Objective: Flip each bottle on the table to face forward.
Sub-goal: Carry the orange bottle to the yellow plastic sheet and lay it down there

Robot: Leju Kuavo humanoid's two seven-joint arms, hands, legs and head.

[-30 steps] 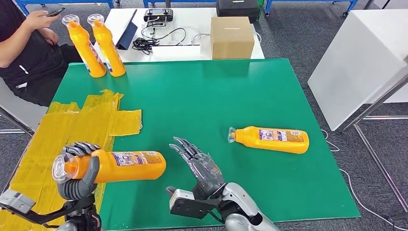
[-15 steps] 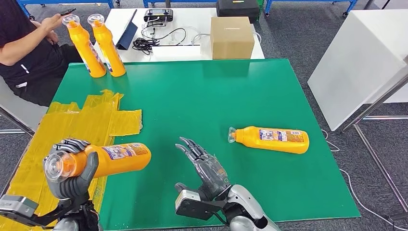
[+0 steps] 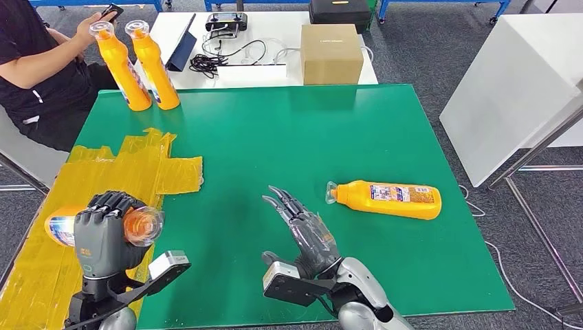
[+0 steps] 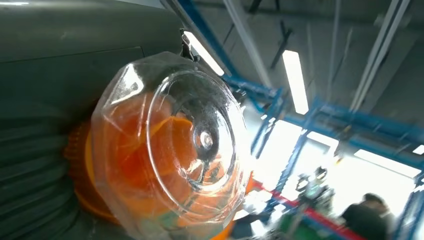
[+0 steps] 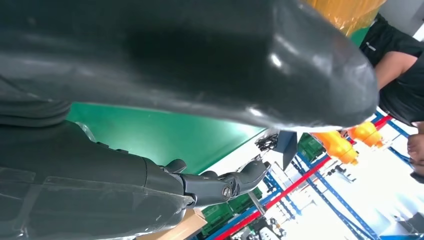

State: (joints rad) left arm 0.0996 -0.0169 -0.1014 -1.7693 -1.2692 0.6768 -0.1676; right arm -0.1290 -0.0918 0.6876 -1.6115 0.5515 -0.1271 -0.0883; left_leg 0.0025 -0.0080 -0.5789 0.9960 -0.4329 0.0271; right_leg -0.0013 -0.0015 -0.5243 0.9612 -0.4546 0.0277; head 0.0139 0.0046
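Observation:
My left hand (image 3: 103, 237) grips an orange bottle (image 3: 65, 225) above the yellow tape at the table's near left. The bottle's clear cap (image 3: 143, 225) points right toward the table's middle, and that cap (image 4: 170, 145) looms close in the left wrist view. My right hand (image 3: 306, 230) hovers open over the green mat, fingers stretched forward. A second orange bottle (image 3: 388, 199) lies on its side to the right of that hand, cap toward it. Two more orange bottles (image 3: 141, 65) stand upright at the far left corner.
The green mat (image 3: 275, 137) covers the table, with yellow tape (image 3: 130, 172) on its left part. A seated person (image 3: 38, 62) holds a phone beside the far left corner. A cardboard box (image 3: 331, 53) and cables sit on a white table behind. A white cabinet (image 3: 509, 89) stands right.
My left hand has turned the held bottle around: its cap pointed left before and now points right, the body swung to the left. My right hand has drifted slightly right and forward.

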